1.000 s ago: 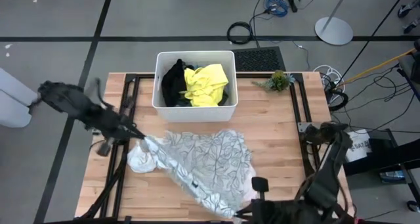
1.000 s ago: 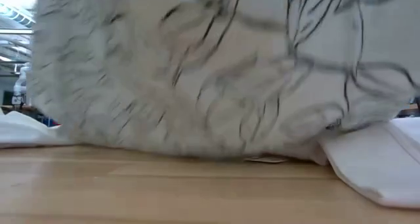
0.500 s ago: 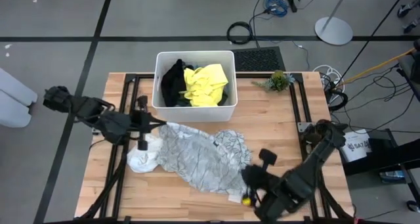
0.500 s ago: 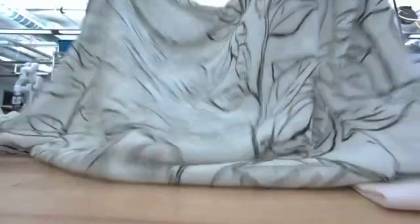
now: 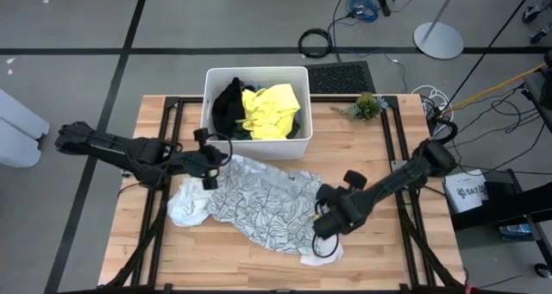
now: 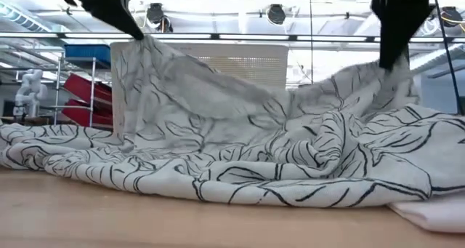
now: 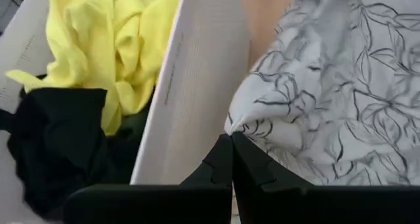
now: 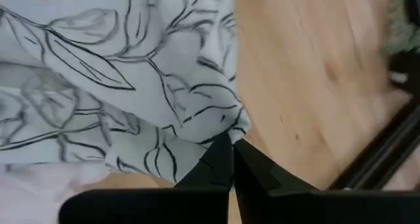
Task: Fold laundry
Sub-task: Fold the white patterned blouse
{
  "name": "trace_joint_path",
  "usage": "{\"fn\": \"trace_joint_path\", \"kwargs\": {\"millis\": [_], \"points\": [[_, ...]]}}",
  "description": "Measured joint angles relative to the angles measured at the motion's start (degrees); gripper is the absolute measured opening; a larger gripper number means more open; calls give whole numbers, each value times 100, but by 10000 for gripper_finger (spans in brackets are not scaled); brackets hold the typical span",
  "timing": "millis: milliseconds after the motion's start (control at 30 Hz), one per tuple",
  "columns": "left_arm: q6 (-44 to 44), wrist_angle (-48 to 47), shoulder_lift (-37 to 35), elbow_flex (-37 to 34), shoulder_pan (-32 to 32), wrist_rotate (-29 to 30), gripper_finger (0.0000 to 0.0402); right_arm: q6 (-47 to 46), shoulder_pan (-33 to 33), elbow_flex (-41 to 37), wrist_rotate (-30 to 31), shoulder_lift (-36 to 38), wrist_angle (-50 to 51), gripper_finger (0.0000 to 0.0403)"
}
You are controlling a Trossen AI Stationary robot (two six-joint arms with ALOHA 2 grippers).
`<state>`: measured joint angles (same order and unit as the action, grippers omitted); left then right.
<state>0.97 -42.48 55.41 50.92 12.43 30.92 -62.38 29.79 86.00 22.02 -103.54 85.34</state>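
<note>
Here the left gripper (image 7: 231,140) has its jaws pressed together on a pinched corner of the patterned cloth (image 5: 263,203), with no gap showing between the 2 fingers in the left wrist view. That corner sits just beside the front wall of the tub (image 5: 207,113), on its left side, lifted off the table (image 5: 362,156); in the low view the left gripper (image 6: 109,8) holds the cloth (image 6: 240,153) up in a peak in front of the tub (image 6: 240,62).

The right gripper (image 8: 231,145) is likewise clenched on another edge of the cloth (image 8: 98,73), fingers meeting on the fabric. In the high view this gripper (image 5: 332,216) is well in front of the tub and to its right, at the cloth's right edge, and in the low view it (image 6: 392,30) holds that edge up in a second, lower peak.

Between the 2 grips the cloth sags and lies rumpled on the table in front of the tub. A white cloth (image 5: 185,209) lies under its left end, and another white piece (image 5: 323,253) shows at its front right edge.

Inside the tub lie a yellow garment (image 5: 269,111) on the right and a black garment (image 5: 228,109) on the left, touching; the left wrist view shows the yellow (image 7: 111,33) piled partly over the black (image 7: 56,138).
</note>
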Motion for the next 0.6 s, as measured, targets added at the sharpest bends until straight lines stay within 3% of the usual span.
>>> {"fn": "trace_joint_path", "kwargs": {"millis": [300,600], "points": [[-4,752,367,-410,-394,-92,12,100,-318,-2011,-583,1053,-2309,0],[96,553,539,-312,-411,-93,92,-125,-320,-2321,-609,1236,-2702,0]]}}
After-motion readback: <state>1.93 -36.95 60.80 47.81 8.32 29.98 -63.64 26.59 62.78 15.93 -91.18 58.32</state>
